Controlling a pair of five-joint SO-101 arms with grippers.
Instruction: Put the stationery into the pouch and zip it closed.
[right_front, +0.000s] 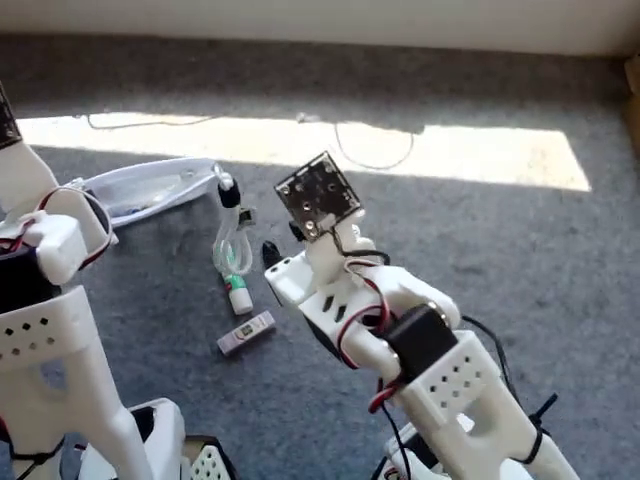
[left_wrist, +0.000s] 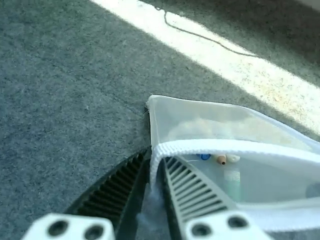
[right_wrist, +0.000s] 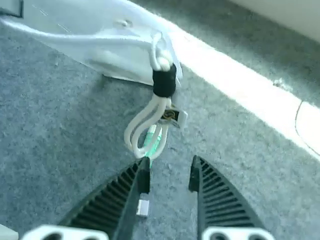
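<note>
In the high view, the pouch (right_front: 150, 188) lies toward the far left of the grey carpet (right_front: 520, 270), clear-sided with a white border, its long axis running left to right. The left arm (right_front: 50, 300) stands at its left end. Attached to its right end lies its wrist strap (right_front: 228, 250), a white loop bound by a black tie (right_front: 229, 195), with its long axis running from far to near. A green and white tube (right_front: 239, 295) lies at the loop's near end, and a small white stick (right_front: 246, 333) lies nearer still. The right arm (right_front: 400, 340) is much the closer of the two to these loose pieces.

In the left wrist view, the left gripper (left_wrist: 154, 162) is clamped on the pouch's white border at a corner. A few small items show through the clear side.

In the right wrist view, the right gripper (right_wrist: 170, 175) is spread moderately wide and holds nothing. The strap lies straight ahead of its tips, lengthwise along the reach, with the pouch beyond. I judge the tube or the stick the likely next pick.
</note>
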